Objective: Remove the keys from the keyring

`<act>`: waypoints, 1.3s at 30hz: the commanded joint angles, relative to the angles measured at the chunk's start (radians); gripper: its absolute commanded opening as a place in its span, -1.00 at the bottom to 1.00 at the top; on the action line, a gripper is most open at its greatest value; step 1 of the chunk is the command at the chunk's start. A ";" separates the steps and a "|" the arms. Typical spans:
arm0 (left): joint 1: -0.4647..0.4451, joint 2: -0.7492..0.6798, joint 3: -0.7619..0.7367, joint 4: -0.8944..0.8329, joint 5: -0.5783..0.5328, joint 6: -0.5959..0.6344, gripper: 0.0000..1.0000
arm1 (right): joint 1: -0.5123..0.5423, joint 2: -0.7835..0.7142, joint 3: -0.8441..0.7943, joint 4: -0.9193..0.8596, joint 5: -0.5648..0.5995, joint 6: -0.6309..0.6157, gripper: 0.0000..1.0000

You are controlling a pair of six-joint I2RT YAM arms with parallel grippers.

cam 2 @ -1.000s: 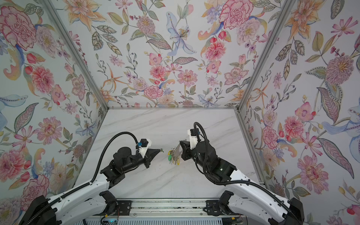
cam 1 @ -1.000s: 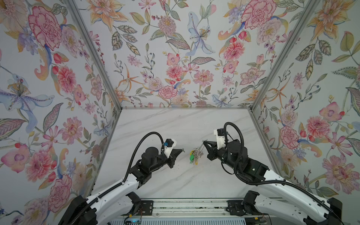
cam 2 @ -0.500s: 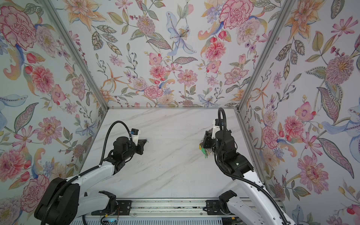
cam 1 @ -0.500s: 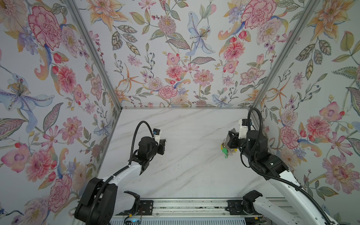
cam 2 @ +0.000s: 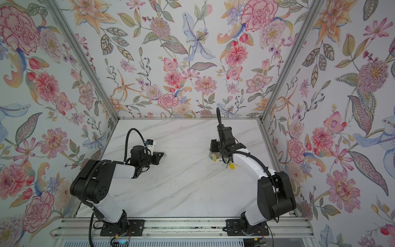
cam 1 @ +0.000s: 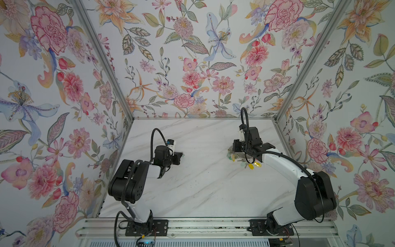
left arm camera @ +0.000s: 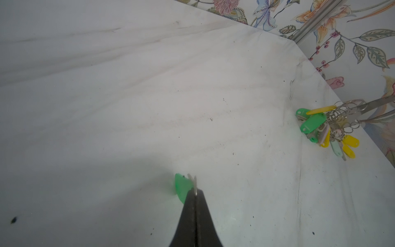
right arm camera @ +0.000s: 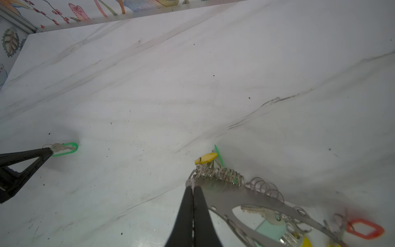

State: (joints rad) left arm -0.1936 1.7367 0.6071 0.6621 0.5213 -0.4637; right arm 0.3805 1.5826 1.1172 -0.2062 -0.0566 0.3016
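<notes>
A green-tagged key (left arm camera: pixel 181 187) was pinched in the left pincer (left arm camera: pixel 195 191) at 9 o'clock on the counter (cam 1: pixel 203 184), well apart from the keyring (right arm camera: pixel 245 198), whose rim was clamped by the right pincer (right arm camera: pixel 193 189) at 3 o'clock.

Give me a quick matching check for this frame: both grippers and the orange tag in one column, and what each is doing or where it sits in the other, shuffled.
Column A
1. left gripper
2. right gripper
3. orange tag

Column B
a. beside the keyring, in the bunch
b. shut on the keyring's rim
c. shut on a lone green-tagged key, well apart from the bunch

Pairs: 1-c, 2-b, 3-a
</notes>
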 commanded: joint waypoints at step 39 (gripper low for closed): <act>0.022 -0.311 -0.158 -0.259 -0.193 0.077 0.26 | 0.169 -0.257 -0.379 0.028 -0.041 0.060 -0.32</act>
State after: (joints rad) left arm -0.1749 1.3911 0.4103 0.4416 0.3580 -0.4072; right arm 0.5583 1.3693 0.7494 -0.1703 -0.0952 0.3443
